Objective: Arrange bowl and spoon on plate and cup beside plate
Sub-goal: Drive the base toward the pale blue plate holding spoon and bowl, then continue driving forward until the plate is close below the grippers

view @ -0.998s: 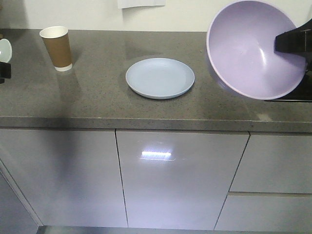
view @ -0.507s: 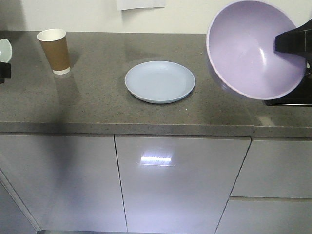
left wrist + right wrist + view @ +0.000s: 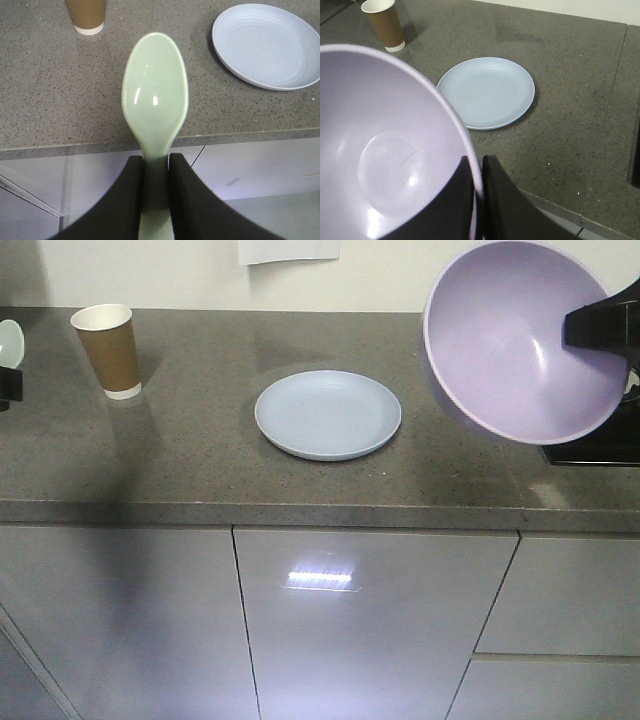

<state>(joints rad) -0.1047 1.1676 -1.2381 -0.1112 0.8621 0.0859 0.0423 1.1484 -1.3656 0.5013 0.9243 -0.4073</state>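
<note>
- Front view: my right claw (image 3: 588,328) pinches the bowl (image 3: 510,340) by its rim, tilted in the air at upper right. The plate (image 3: 328,415) lies bare at centre, and the cup (image 3: 108,350) stands at upper left, well apart.
- Left wrist view: my left claw (image 3: 156,162) is clenched on the spoon (image 3: 155,90) handle, near the counter (image 3: 50,100) edge.
- Right wrist view: I should level the bowl, centre it over the plate, then lower gently.
</note>
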